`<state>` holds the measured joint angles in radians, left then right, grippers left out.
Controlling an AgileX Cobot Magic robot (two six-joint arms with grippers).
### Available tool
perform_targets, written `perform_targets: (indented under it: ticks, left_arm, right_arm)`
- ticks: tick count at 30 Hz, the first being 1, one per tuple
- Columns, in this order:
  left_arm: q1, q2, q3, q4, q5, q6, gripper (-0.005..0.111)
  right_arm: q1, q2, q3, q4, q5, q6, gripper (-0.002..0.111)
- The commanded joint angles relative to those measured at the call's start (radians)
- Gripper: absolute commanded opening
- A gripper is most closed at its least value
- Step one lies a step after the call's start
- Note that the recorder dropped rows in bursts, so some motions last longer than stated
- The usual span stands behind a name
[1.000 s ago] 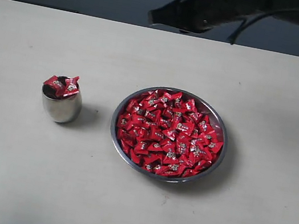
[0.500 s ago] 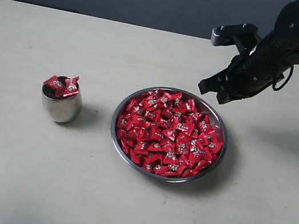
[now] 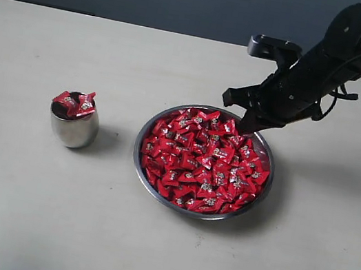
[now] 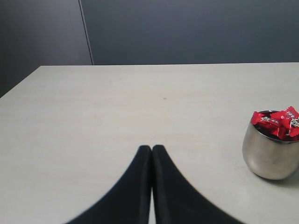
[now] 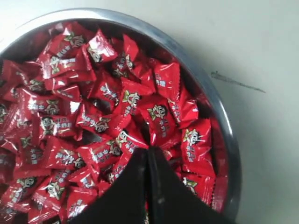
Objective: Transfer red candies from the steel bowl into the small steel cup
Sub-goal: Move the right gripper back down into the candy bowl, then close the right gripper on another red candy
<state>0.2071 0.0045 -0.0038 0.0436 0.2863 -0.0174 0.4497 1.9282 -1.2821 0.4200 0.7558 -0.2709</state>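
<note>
Toward the left edge of the counter (image 3: 5, 216), about midway between its far and near edges, stood the small steel cup (image 3: 72, 128). It was upright, and a few red candies (image 3: 74, 102) were heaped above its rim. The left wrist view showed the left gripper (image 4: 152, 151) well above bare counter with its two dark fingers pressed flat together and nothing between them. The cup (image 4: 270, 156) stood near it but clear of it, and this gripper did not appear in the exterior view.

Near the middle of the counter, apart from the cup on the side toward the right edge, sat the steel bowl (image 3: 138, 148). It was filled almost to its thin rim with a dense layer of red candies (image 3: 203, 163).

From the far right corner the dark right arm reached down over the part of the bowl nearest the far edge. The right gripper (image 3: 244, 124) pointed into the pile there, and in the right wrist view its fingers (image 5: 140, 186) met at the tips and gripped no candy. They were right at the candies beside the bowl's rim (image 5: 224, 126), though whether they touched the wrappers could not be told.
</note>
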Motion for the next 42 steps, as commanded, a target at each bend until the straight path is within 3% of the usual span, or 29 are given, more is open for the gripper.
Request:
perform_targets:
  ticks: [1,5,10,15,22,30,42]
  left_arm:
    - [0.001,-0.004,0.004,0.001,-0.002,-0.003,0.000]
    - [0.001,-0.004,0.004,0.001,-0.002,-0.003,0.000]
    - [0.001,-0.004,0.004,0.001,-0.002,-0.003,0.000]
    - [0.001,-0.004,0.004,0.001,-0.002,-0.003,0.000]
    - [0.001,-0.004,0.004,0.001,-0.002,-0.003,0.000]
    - [0.001,-0.004,0.004,0.001,-0.002,-0.003,0.000]
    - [0.001,-0.004,0.004,0.001,-0.002,-0.003,0.000]
  right_arm:
    - [-0.006,0.001,0.003,-0.005,0.005,0.046,-0.001]
    - [-0.006,0.001,0.012,-0.008,0.019,0.046,-0.001]
    - [0.006,0.001,0.130,0.006,-0.115,0.046,-0.001]
    - [0.017,0.001,0.130,0.123,-0.116,0.021,-0.001]
    - [0.029,0.001,0.130,0.138,-0.107,-0.003,0.000]
    - [0.029,0.001,0.130,0.138,-0.113,0.028,0.044]
    - [0.029,0.010,0.130,0.138,-0.145,0.046,0.037]
